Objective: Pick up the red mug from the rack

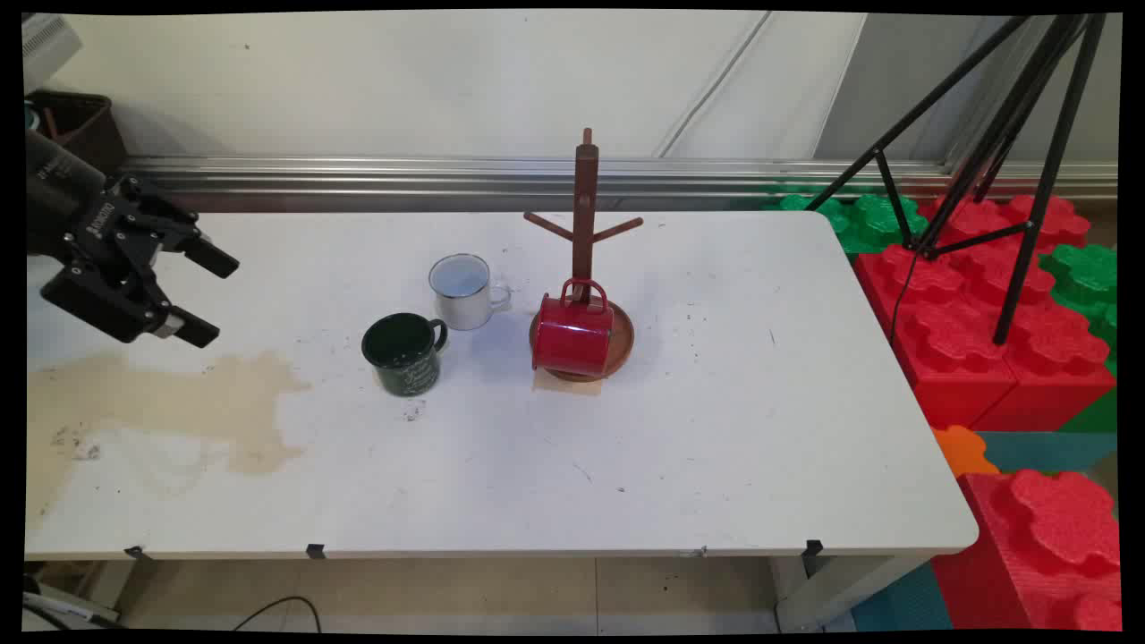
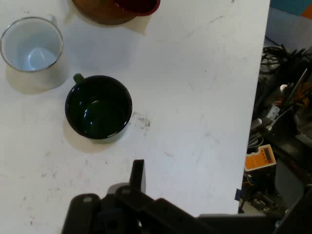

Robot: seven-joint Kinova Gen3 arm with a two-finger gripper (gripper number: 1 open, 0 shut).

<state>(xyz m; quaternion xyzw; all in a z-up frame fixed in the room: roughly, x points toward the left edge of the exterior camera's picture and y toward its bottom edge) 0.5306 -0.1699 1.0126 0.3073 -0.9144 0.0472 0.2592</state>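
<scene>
My gripper (image 1: 208,297) hangs open above the table's left side with nothing between its fingers. Nearest to it, to the right, stands a dark green mug (image 1: 404,351), upright and apart from the gripper. A white mug (image 1: 462,291) stands just behind the green one. A red mug (image 1: 573,337) lies tilted on the round base (image 1: 625,338) of a brown wooden mug tree (image 1: 586,210). In the hand view the green mug (image 2: 99,107) sits ahead of one fingertip (image 2: 138,174), with the white mug (image 2: 32,48) at the upper left and the base (image 2: 100,12) at the top.
A brownish stain (image 1: 179,394) spreads over the table's left part, below the gripper. A black tripod (image 1: 1011,161) and red and green foam blocks (image 1: 984,331) stand past the table's right edge. The hand view shows cables and gear (image 2: 285,122) beyond the table's edge.
</scene>
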